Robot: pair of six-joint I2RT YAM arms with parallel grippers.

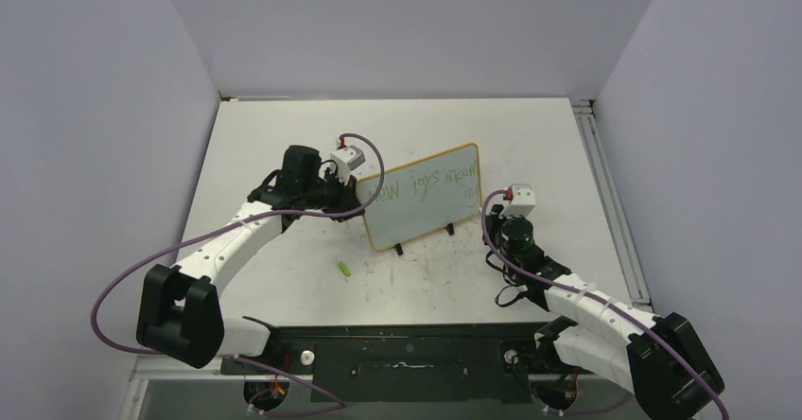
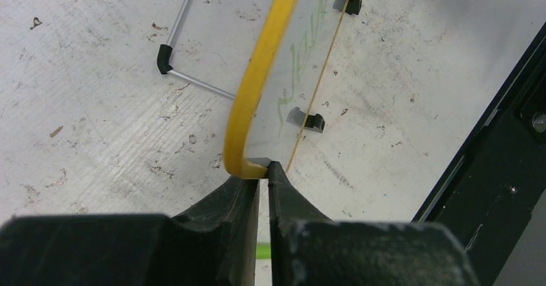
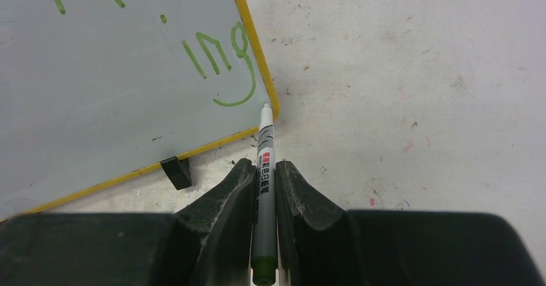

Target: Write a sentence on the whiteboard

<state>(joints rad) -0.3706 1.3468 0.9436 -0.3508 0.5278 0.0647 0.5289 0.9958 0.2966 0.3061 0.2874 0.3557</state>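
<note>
The whiteboard (image 1: 421, 210) stands tilted on its black feet in the middle of the table, yellow-framed. A green handwritten sentence (image 1: 426, 184) runs across it, with "ing" (image 3: 222, 57) as a short second line. My left gripper (image 1: 352, 191) is shut on the board's left corner; the left wrist view shows its jaw tips (image 2: 264, 170) pinching the yellow frame (image 2: 257, 73). My right gripper (image 3: 264, 165) is shut on a grey marker (image 3: 265, 145). The marker's white tip sits just off the board's lower right corner (image 3: 273, 109). In the top view the right gripper (image 1: 508, 214) is beside the board's right edge.
A small green marker cap (image 1: 345, 270) lies on the table in front of the board, left of its feet (image 1: 398, 249). A black rail (image 1: 407, 344) runs along the near edge. A metal rail (image 1: 605, 183) lines the right side. Walls close in on three sides.
</note>
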